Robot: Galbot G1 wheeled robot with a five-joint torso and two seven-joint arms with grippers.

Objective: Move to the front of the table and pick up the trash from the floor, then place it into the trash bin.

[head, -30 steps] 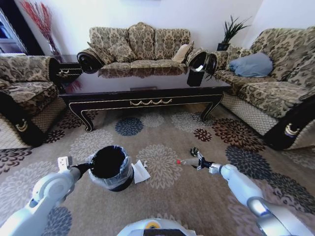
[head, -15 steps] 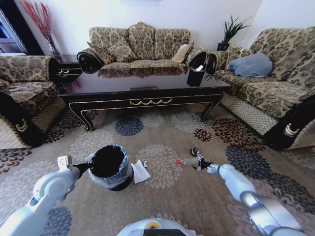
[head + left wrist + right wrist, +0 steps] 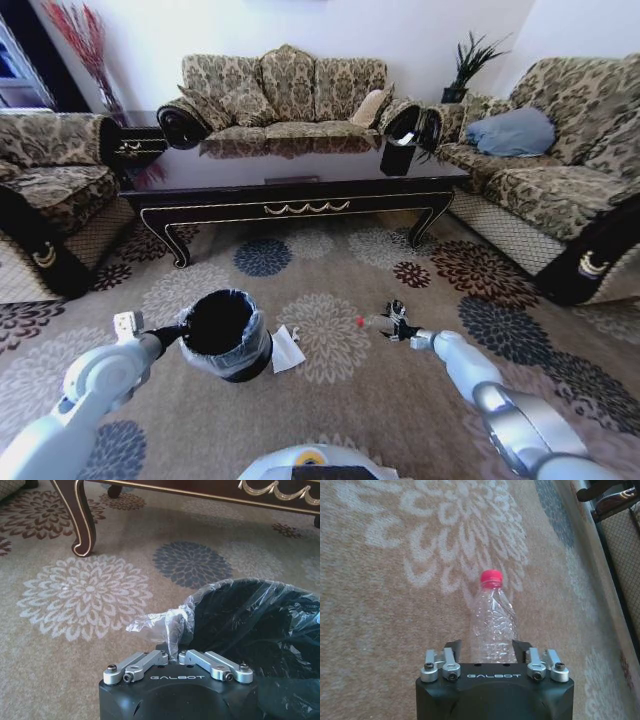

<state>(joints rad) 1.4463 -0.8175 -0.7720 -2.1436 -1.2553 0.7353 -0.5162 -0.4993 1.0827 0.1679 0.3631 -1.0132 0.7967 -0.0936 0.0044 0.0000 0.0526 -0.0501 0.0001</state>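
Note:
My left gripper [image 3: 172, 334] is shut on the plastic liner at the rim of the black trash bin [image 3: 224, 336]; the left wrist view shows its fingers pinching the liner [image 3: 165, 625] beside the bin's mouth [image 3: 250, 625]. My right gripper [image 3: 396, 328] is low over the carpet, closing on a piece of trash, a crumpled clear plastic bottle with a red cap [image 3: 492, 612], whose cap points left [image 3: 361, 322]. A white paper piece [image 3: 287, 348] lies beside the bin. The long dark table [image 3: 290, 185] stands ahead.
Patterned sofas [image 3: 285, 95] ring the table on the left, back and right. A black box [image 3: 397, 157] stands on the tabletop. A curved table leg [image 3: 80, 520] rises beyond the bin. Open flowered carpet [image 3: 320, 275] lies between me and the table.
The right arm has moved slightly down over the bottle. The bin in my left gripper has stayed about where it was.

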